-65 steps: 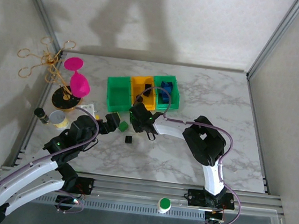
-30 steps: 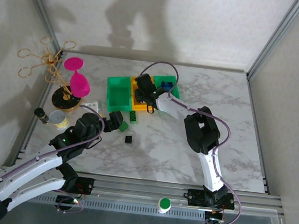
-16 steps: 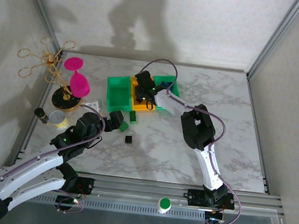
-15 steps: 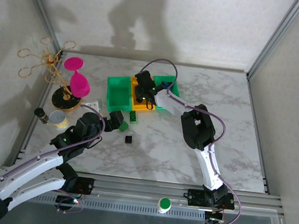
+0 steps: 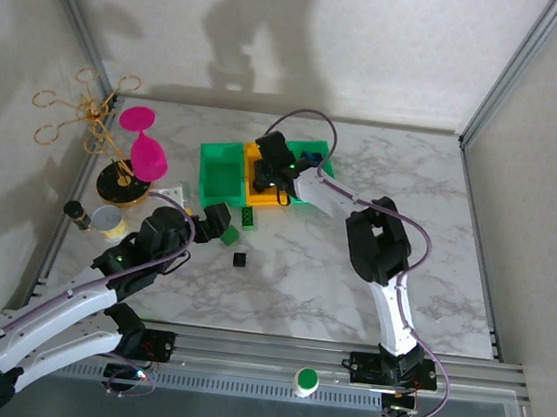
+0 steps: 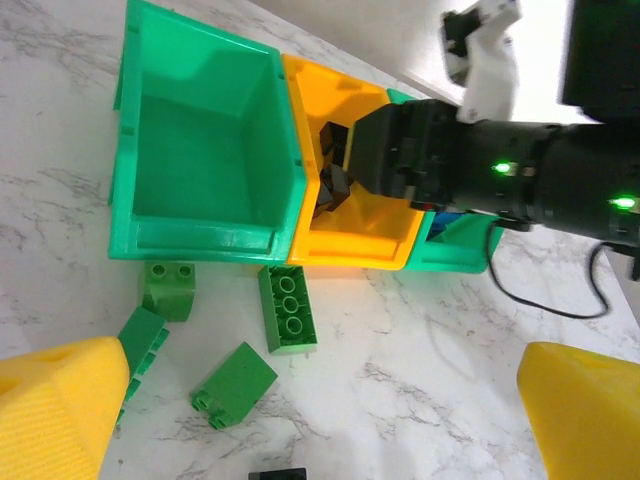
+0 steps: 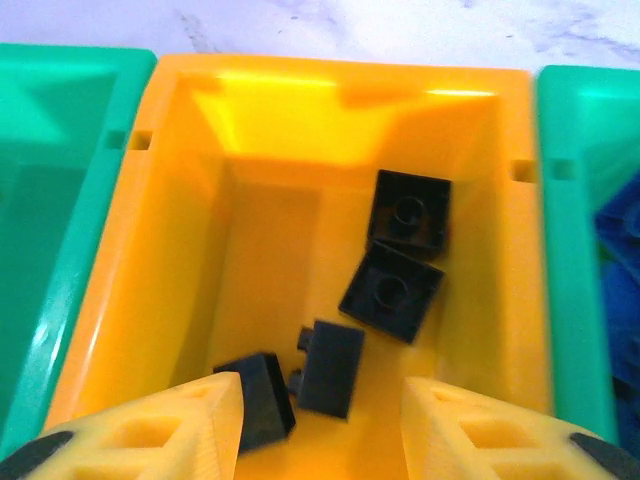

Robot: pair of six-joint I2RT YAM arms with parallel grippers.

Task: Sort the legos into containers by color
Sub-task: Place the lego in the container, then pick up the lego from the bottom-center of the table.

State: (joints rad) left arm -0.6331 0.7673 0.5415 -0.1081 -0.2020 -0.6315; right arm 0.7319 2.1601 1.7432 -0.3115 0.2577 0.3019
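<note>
- Right wrist view: the right gripper (image 7: pixel 320 420) hangs over the orange-yellow open-topped plastic bin (image 7: pixel 250 110). Its padded yellow fingers (image 7: pixel 170 425) are parted a moderate way and nothing is held between them. Four small black plastic bricks (image 7: pixel 392 291) lie loose on the bin floor.
- The step in hand is judged to be the drop of a black brick into that bin. It would be done well if the jaws were spread clear of the bricks below and the wrist were raised straight up, so that the bin walls are not nudged.
- In the left wrist view the left gripper (image 6: pixel 320 400) is seen wide open and empty. It is above four small green plastic bricks (image 6: pixel 288 308) lying on the white marble table (image 6: pixel 450 400), just in front of the empty left green plastic bin (image 6: pixel 200 150).
- The orange-yellow bin's floor is laid bare in the right wrist view, whereas from the top external camera it is covered by the arm.
- A stray black brick (image 5: pixel 240 260) on the table near the green ones is placed best from the top external camera.
</note>
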